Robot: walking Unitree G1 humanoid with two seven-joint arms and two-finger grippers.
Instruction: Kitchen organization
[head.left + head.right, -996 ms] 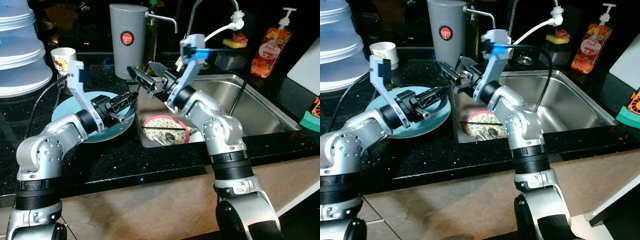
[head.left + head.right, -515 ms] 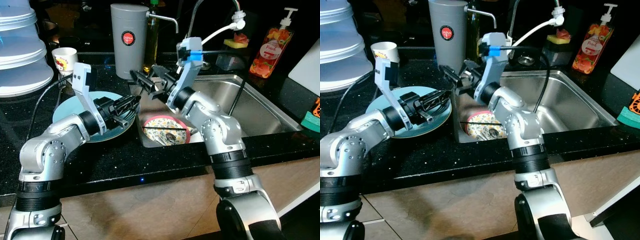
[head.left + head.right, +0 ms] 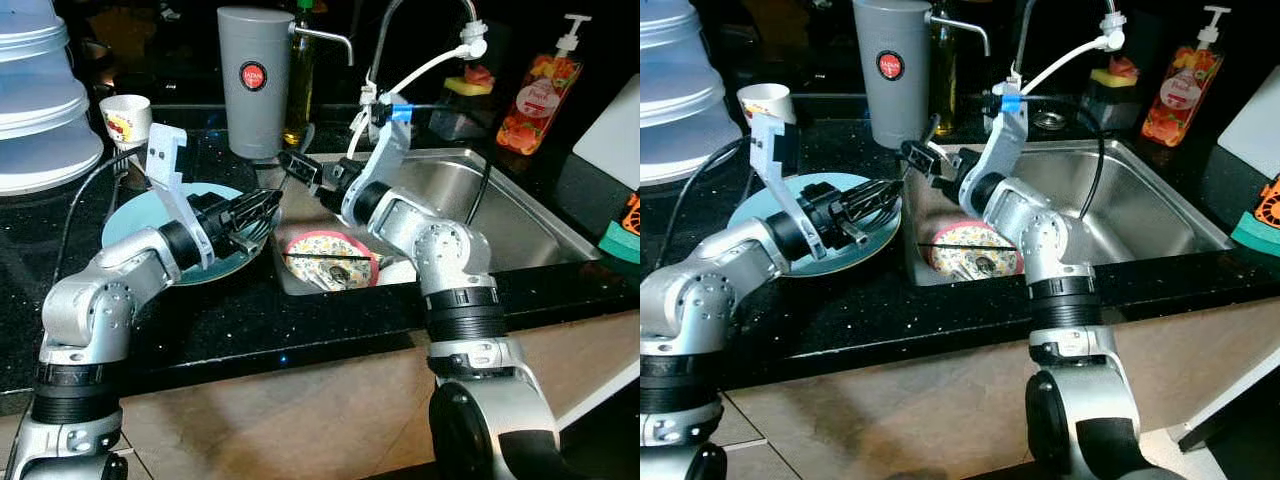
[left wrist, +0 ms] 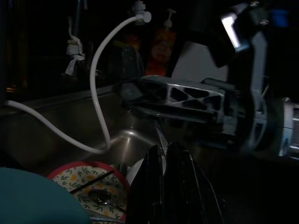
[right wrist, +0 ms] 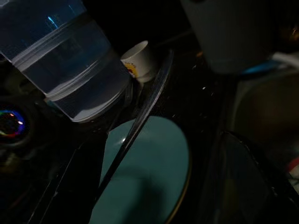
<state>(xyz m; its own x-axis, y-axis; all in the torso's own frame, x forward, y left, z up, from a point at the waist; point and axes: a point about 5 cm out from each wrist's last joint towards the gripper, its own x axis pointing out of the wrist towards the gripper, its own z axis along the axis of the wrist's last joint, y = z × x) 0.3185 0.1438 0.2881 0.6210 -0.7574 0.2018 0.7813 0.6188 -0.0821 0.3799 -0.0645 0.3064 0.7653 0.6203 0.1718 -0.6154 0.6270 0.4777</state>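
The left arm is bending at the elbow and reaching forward over the round teal plate [image 3: 140, 215] that is lying on the black speckled countertop [image 3: 230, 320]. The left gripper [image 3: 262, 208] is hovering above the plate's sink-side rim, its black fingers [image 4: 161, 186] pressed close together; in the dim left wrist view a thin metal blade seems to be sticking up from between them, though that view is too dark to be sure what it is.

The right arm is folding back across the stainless steel sink [image 3: 500, 215], forearm pointing toward the left gripper. The right gripper [image 3: 923, 160] is sitting at the sink's left edge, near the tall grey cylindrical canister [image 3: 254, 80], fingers open around a slim silver utensil handle [image 5: 140, 119] that is slanting over the teal plate.

A floral plate with a red rim [image 3: 330, 258] is resting in the sink's near left corner with dark chopsticks lying across it.
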